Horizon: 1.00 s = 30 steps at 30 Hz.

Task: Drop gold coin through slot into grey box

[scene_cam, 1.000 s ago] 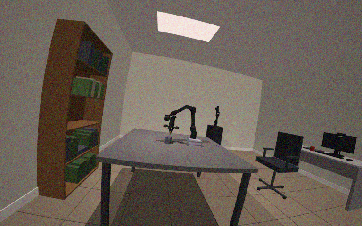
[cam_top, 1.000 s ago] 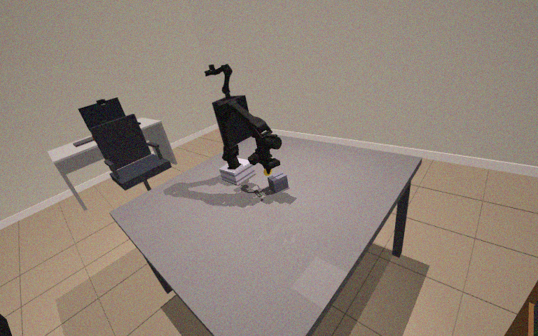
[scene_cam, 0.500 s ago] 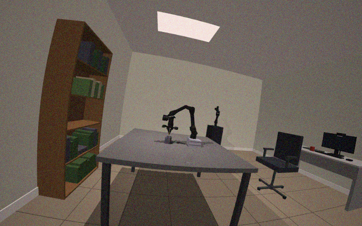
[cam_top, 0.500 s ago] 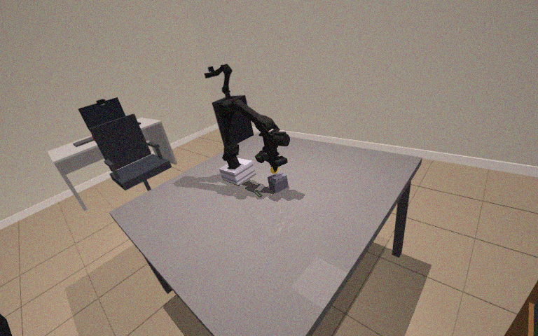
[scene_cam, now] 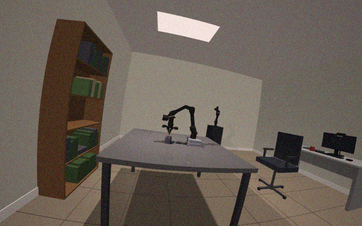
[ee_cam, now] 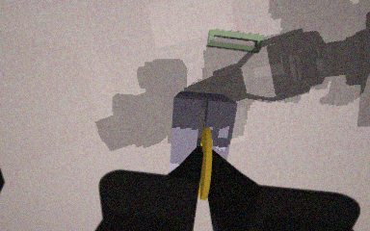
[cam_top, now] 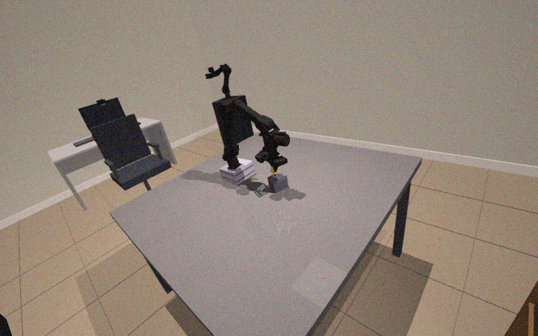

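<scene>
My gripper (ee_cam: 202, 152) is shut on the gold coin (ee_cam: 206, 183) (cam_top: 274, 170), which stands on edge between the fingertips. The grey box (cam_top: 278, 183) (scene_cam: 168, 140) (ee_cam: 187, 113) is directly below the gripper, and a small gap shows between coin and box in the top view. In the wrist view the slot (ee_cam: 206, 113) runs up the lid nearly in line with the coin's edge, and the fingers and coin hide its near end. The green holder (ee_cam: 212, 39) (cam_top: 258, 193) is empty and lies beside the box.
The arm's base stands on a white block (cam_top: 237, 177) (scene_cam: 194, 142) beside the holder and box. All stand on the grey table (cam_top: 246, 237) (scene_cam: 160, 154). The arm's shadow falls across the holder and part of the lid.
</scene>
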Tool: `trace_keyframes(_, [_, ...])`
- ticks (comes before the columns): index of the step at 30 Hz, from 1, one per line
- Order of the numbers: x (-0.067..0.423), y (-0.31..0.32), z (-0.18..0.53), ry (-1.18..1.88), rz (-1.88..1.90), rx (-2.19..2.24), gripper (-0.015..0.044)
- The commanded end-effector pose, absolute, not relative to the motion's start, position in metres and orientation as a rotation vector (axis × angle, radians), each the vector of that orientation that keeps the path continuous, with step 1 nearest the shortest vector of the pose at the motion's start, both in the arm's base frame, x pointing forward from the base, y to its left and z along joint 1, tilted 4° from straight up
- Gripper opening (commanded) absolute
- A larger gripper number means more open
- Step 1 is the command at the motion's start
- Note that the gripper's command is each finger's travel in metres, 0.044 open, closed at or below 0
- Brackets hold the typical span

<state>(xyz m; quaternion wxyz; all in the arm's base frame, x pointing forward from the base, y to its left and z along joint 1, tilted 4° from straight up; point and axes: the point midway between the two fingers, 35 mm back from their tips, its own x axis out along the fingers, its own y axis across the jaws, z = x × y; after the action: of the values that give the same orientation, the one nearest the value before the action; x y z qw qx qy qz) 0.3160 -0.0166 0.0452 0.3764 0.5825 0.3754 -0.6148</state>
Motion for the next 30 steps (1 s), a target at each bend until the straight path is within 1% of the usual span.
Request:
trace_keyframes(1, [0.3169, -0.0152, 0.0454, 0.962, -1.571, 1.489, 0.0000])
trace_keyframes(30, [0.3190, -0.0118, 0.0378, 0.960, -1.574, 1.490, 0.0000])
